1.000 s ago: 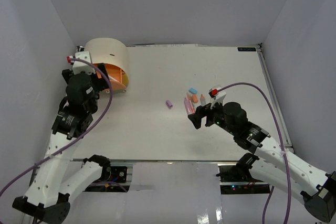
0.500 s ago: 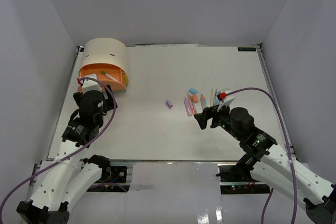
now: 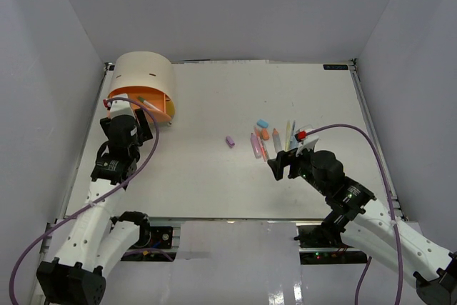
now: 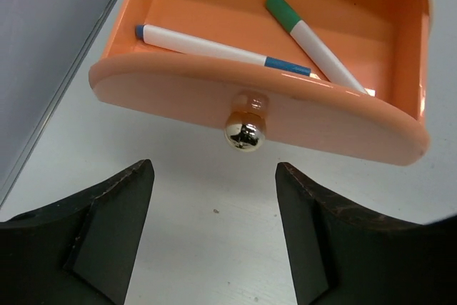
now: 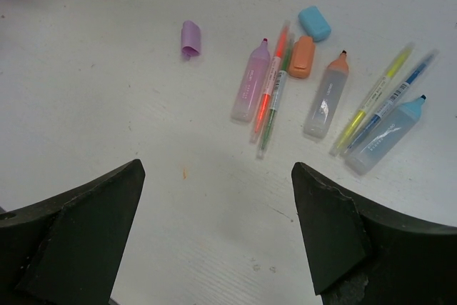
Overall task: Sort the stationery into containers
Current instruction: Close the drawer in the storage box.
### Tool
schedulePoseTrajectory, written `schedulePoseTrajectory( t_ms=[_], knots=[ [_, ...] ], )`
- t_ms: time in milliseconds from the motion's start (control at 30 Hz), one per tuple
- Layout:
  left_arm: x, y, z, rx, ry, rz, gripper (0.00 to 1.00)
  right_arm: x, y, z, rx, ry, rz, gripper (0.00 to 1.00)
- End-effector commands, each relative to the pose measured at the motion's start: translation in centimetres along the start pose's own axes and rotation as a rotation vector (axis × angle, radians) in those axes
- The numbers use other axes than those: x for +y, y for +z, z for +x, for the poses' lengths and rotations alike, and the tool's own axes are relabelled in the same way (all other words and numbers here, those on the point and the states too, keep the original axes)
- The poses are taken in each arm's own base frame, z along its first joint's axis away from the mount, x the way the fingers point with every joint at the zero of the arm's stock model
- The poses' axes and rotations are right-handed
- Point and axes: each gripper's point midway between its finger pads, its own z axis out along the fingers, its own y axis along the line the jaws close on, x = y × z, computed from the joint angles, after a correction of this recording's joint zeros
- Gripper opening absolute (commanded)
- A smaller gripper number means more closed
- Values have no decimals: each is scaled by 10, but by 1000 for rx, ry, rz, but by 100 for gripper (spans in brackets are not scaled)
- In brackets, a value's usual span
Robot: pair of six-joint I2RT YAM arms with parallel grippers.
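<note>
Beige cabinet [image 3: 146, 69]: peach-orange drawer [image 4: 257, 116] pulled out of its front. Blue-capped marker [image 4: 214, 49] and green-capped marker [image 4: 314, 41] lie inside.

Left gripper [image 4: 214, 176] just in front of cabinet, drawer knob [image 4: 245, 130] just beyond fingertips. Fingers spread wide, touching nothing, holding nothing.

Loose stationery well apart from cabinet, to its right: purple cap [image 5: 191, 38] nearest cabinet, then pink highlighter [image 5: 250, 83], orange block [image 5: 302, 57], blue block [image 5: 314, 23], blue highlighter [image 5: 385, 133] farthest.

Right gripper [image 5: 218, 176] hovers by that cluster, well apart from cabinet. Fingers wide apart, empty.
</note>
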Motion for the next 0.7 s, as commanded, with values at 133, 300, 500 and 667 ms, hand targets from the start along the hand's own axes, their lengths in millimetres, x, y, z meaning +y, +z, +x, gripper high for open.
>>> schedulePoseTrajectory(
  t_ms=[133, 300, 500, 667],
  knots=[
    [-7, 17, -34, -43, -31, 53, 73, -1, -3, -12, -53, -9, 8, 90],
    [-7, 24, -43, -52, -26, 60, 60, -2, -2, -12, -55, -10, 10, 90],
    [-11, 31, -57, -71, -27, 66, 50, -1, -1, -10, -44, -15, 8, 90],
    [-16, 39, -62, -69, -29, 85, 49, -1, 0, -9, -40, -16, 5, 90]
  ],
)
